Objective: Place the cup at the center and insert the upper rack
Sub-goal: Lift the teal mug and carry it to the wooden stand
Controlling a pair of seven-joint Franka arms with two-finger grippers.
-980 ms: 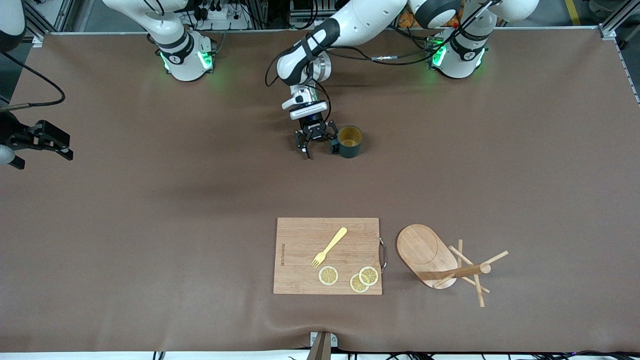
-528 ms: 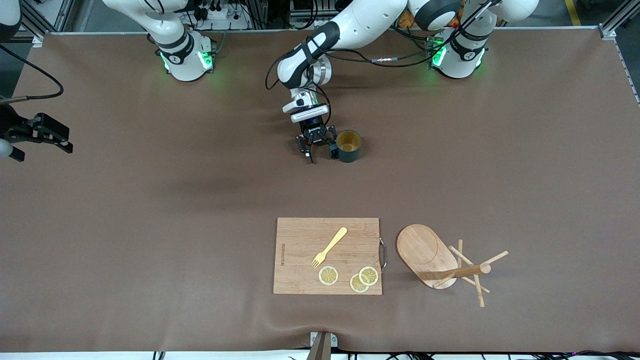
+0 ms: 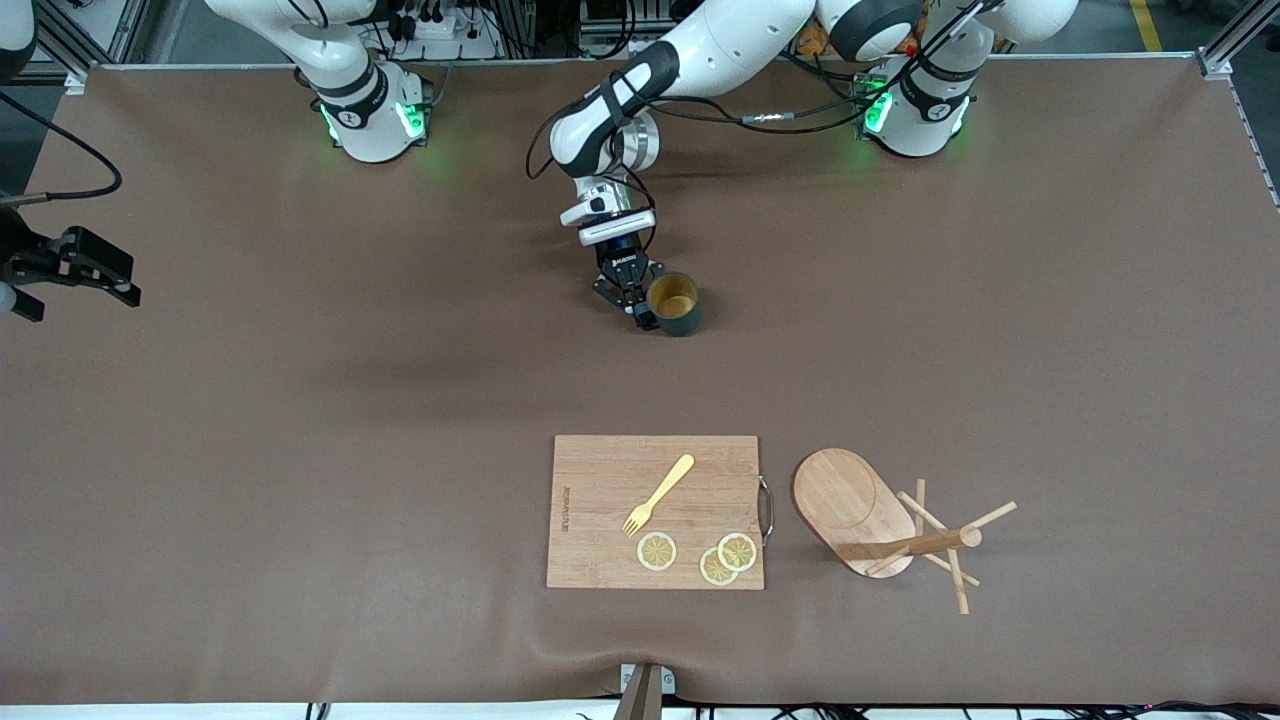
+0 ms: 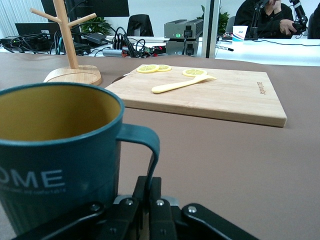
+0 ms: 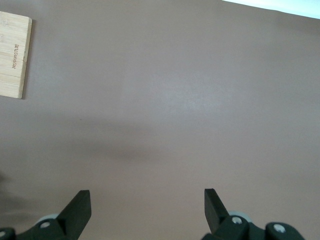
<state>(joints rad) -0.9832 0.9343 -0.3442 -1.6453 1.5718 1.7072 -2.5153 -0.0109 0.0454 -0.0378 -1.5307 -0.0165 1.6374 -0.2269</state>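
From the front, my left pincer [image 3: 640, 303] pinches the handle of the small dark teal ribbed mug [image 3: 676, 303], upright on the brown bench [image 3: 300, 450]. The light wooden mug tree [image 3: 880, 525] sits beside the rectangular bamboo cutting board [image 3: 610, 540], both nearer the camera. My right pincer [image 3: 85, 270] waits at its end. My left wrist shows fingers [image 4: 150, 210] pressed together on the handle. My right wrist shows that pincer [image 5: 147, 207] spread.
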